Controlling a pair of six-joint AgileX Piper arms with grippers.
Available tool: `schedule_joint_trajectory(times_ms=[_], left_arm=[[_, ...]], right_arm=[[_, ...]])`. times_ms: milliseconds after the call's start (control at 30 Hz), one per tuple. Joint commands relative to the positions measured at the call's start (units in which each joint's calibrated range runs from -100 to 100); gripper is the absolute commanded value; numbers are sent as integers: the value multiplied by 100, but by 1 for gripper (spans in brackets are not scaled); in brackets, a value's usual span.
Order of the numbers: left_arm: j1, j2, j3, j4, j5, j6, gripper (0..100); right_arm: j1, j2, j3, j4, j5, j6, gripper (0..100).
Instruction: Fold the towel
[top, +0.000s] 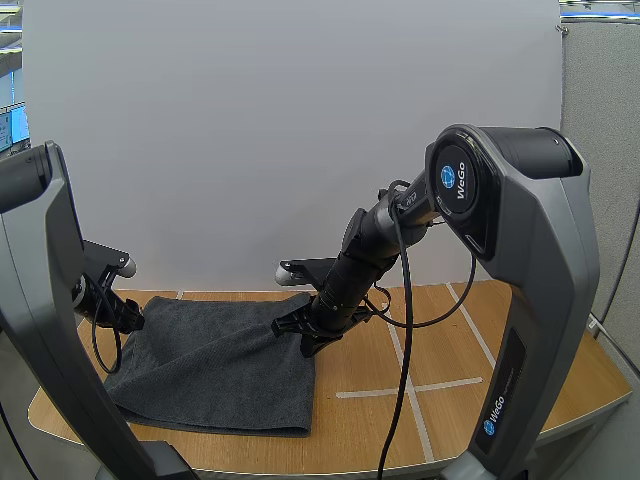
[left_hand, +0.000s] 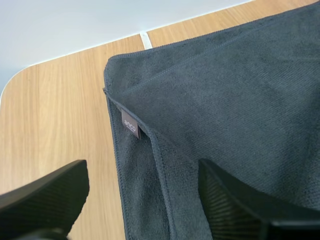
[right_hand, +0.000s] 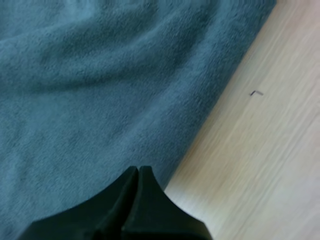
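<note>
Left gripper (left_hand: 145, 212) hangs released, fingers spread over the towel's (left_hand: 225, 100) corner beside its label (left_hand: 129, 125), where a layer lies doubled on the surface (left_hand: 55, 115). Right gripper (right_hand: 139, 172) is clenched at the towel's opposite edge, no cloth seen between its tips. A grasp could catch one layer only, skewing the fold. The towel's near left corner hides behind the left arm (top: 40, 300).
</note>
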Motion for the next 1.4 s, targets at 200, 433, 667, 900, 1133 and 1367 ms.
schedule_joint_trajectory(times_ms=[200,433,667,900,1133,1367], left_arm=[[6,-7,-46,-243,132,76,100],[6,46,-46,-255,336,76,100],[6,638,-231,-205,553,-80,100],[6,981,-573,-153,1382,-378,100],[6,981,-572,132,1055,-407,100],[-6,997,-572,40,1612,-407,100]], right_arm=[[34,485,-7,60,-656,-215,0],[51,562,-16,151,-638,-285,0],[51,562,-16,141,-452,-285,0],[51,562,-16,141,-382,-285,0],[51,562,-16,141,-364,-285,0],[51,562,-16,141,-324,-285,0]])
